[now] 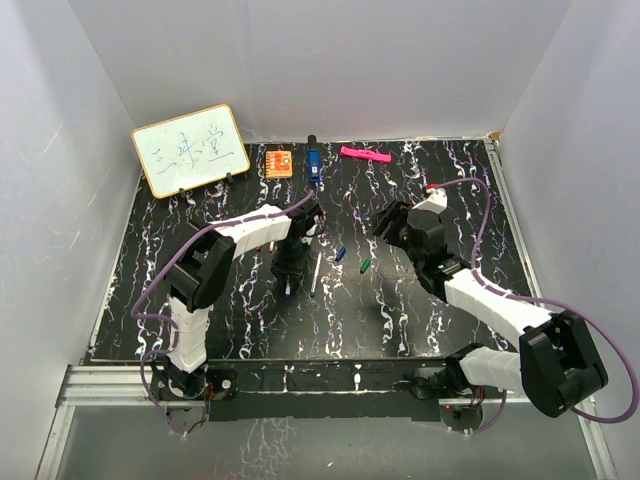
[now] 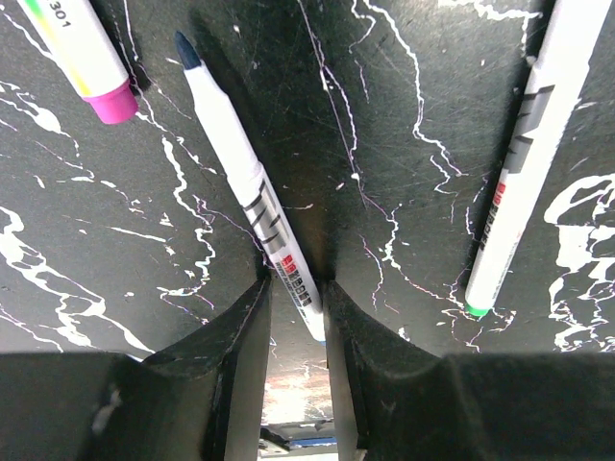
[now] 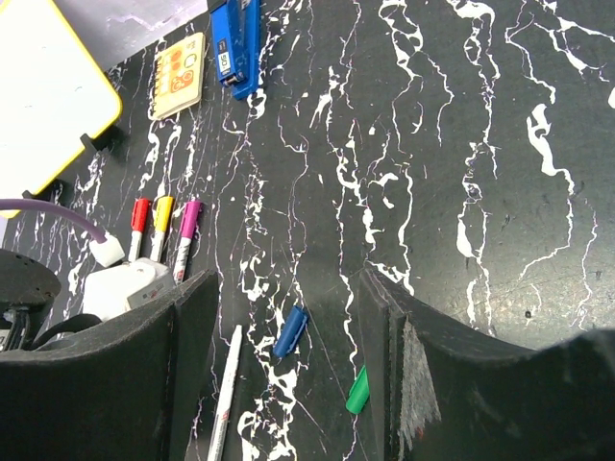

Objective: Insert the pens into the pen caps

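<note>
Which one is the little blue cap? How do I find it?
Look at the middle of the black marbled table. Two tiny caps lie there loose, right of a long white pen. The blue cap is the one nearer that pen; the green cap lies farther right.

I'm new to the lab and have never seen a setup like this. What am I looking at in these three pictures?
Two robot arms are bolted to a table. The wide picture looks down from above and behind them; the other two come from cameras on each wrist. The left arm has its jaws partly open around a blue-tipped pen. The right arm has open, empty jaws near a blue cap and green cap. Also there: a second pen, three capped pens and a whiteboard.
</note>
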`<state>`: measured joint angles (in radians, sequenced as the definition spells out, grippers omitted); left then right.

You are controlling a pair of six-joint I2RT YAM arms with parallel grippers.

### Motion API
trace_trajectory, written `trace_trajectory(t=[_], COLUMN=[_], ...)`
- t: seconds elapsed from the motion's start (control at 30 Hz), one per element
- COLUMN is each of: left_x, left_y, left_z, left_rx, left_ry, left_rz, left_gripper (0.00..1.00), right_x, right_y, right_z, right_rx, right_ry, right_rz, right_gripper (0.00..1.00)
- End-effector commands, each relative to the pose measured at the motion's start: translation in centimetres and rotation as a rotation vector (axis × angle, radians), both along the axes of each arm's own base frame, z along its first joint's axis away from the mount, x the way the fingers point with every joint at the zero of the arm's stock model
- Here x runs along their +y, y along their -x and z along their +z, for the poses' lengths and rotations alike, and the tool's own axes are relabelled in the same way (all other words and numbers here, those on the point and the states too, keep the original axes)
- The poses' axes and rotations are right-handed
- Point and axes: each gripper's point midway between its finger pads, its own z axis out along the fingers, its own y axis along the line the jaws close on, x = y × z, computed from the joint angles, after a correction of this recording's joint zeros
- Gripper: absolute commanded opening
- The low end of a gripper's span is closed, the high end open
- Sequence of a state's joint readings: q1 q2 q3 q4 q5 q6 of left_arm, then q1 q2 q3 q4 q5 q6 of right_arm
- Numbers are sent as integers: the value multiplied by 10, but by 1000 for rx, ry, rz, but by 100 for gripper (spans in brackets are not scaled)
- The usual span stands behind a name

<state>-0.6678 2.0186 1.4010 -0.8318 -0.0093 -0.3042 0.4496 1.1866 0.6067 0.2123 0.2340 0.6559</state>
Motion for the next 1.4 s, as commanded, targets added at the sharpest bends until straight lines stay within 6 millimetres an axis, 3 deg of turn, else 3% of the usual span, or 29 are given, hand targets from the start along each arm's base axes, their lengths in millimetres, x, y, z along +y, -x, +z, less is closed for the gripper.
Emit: trace_trajectory(t=[0.0, 0.47, 0.97, 1.37], left_x=[-5, -9, 5, 3], left_y=[-15, -31, -42, -38], left_z=[-44, -31, -32, -39], left_rx=[-28, -62, -85, -65], left_ry=[4, 16, 17, 28], left_rz=[16, 8, 48, 46], left_gripper=[28, 28, 26, 26], right_x=[7, 10, 11, 13], right_y=[-8, -7, -7, -7], right_z=[22, 19, 17, 15], right_rx=[-70, -63, -59, -51], right_ry=[-37, -46, -47, -54], right_rz=[16, 31, 36, 39], right_gripper=[58, 58, 58, 57])
